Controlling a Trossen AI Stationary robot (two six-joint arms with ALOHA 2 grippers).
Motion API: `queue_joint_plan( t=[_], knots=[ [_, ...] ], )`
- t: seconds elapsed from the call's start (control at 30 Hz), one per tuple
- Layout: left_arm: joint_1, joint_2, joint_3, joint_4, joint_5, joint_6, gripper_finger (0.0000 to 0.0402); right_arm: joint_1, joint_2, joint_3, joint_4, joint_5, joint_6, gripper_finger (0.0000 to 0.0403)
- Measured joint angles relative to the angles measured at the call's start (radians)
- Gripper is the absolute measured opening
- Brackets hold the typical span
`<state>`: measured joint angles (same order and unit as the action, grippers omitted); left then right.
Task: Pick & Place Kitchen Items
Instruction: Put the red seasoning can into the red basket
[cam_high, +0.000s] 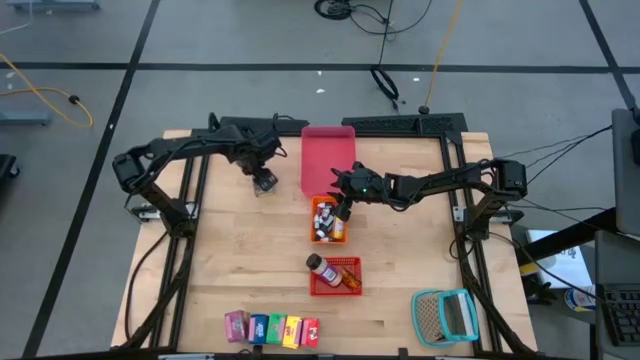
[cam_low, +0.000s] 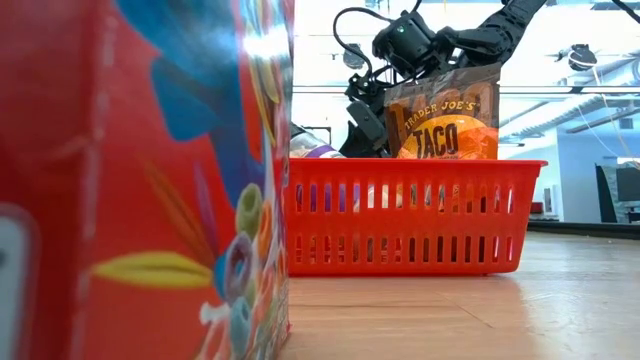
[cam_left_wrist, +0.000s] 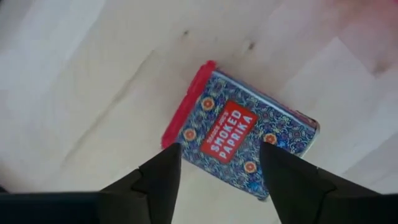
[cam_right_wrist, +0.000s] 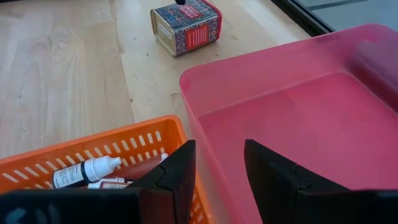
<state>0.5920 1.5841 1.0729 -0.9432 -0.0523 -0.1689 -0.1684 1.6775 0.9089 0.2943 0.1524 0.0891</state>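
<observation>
A smoked paprika tin (cam_left_wrist: 239, 140), blue-patterned with a red lid, lies flat on the wood near the table's far left; it also shows in the right wrist view (cam_right_wrist: 186, 25). My left gripper (cam_left_wrist: 217, 171) hangs open above it, one finger on either side, not touching it (cam_high: 263, 180). My right gripper (cam_right_wrist: 217, 168) is open and holds nothing, over the border between the orange basket (cam_right_wrist: 74, 155) and the pink tray (cam_right_wrist: 298, 112). Tiny white-capped bottles (cam_right_wrist: 87, 171) lie in the orange basket (cam_high: 328, 220).
A red basket (cam_high: 337, 277) near the table's middle holds a dark-lidded jar (cam_high: 318, 265) and a taco packet (cam_low: 445, 125). Small coloured cartons (cam_high: 272, 328) stand in a row at the near edge. A teal-framed mesh item (cam_high: 445, 315) lies near right.
</observation>
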Motion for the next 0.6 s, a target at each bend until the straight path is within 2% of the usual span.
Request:
queue_joint_plan(
  t=[0.3, 0.6],
  knots=[
    [0.009, 0.000, -0.005, -0.033, 0.000, -0.212, 0.0230, 0.000, 0.000, 0.000, 0.000, 0.000, 0.000, 0.0132],
    [0.010, -0.006, -0.102, -0.002, 0.010, -0.420, 0.0230, 0.000, 0.000, 0.000, 0.000, -0.001, -0.023, 0.0132]
  ],
)
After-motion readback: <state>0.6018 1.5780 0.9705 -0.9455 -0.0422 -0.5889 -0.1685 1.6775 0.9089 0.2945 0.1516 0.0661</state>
